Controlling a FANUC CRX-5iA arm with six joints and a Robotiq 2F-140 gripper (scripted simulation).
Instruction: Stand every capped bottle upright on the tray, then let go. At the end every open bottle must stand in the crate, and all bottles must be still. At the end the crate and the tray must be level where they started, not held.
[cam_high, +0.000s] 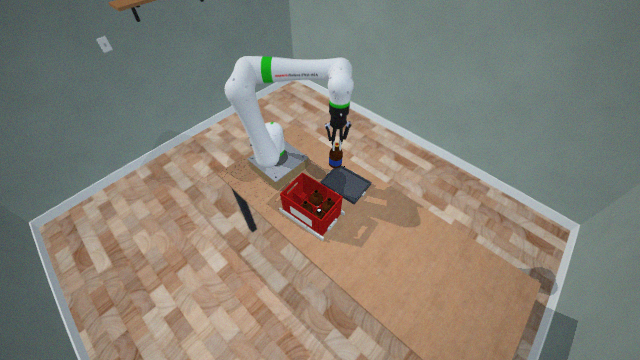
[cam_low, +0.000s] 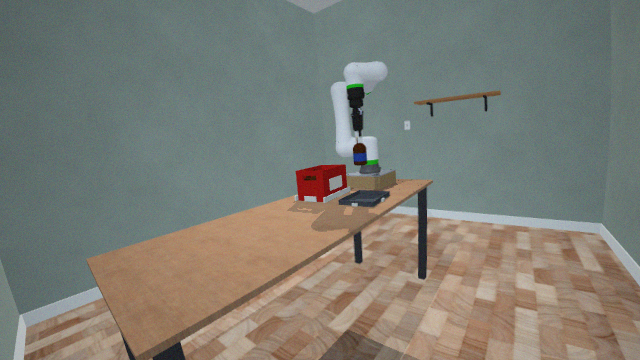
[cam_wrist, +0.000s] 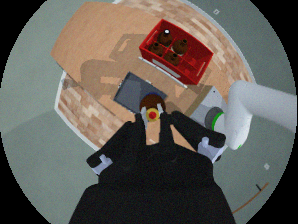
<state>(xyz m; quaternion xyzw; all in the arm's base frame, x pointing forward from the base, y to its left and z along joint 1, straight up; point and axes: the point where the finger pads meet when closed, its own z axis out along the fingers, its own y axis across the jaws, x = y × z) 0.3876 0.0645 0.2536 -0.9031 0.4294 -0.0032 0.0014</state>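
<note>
My gripper (cam_high: 337, 141) is shut on the neck of a brown capped bottle (cam_high: 335, 157) with a blue label and holds it upright in the air. It hangs above the far end of the dark grey tray (cam_high: 346, 184), which lies flat on the table. In the side view the bottle (cam_low: 359, 153) hangs well above the tray (cam_low: 364, 198). In the wrist view the bottle's cap (cam_wrist: 153, 113) shows between my fingers, with the tray (cam_wrist: 135, 92) below. The red crate (cam_high: 308, 199) stands beside the tray and holds several brown bottles.
The robot base (cam_high: 277, 165) stands on a block at the table's far end, close behind the crate and tray. The long wooden table (cam_low: 250, 240) stretches toward the near side. A wall shelf (cam_low: 456, 98) hangs far off.
</note>
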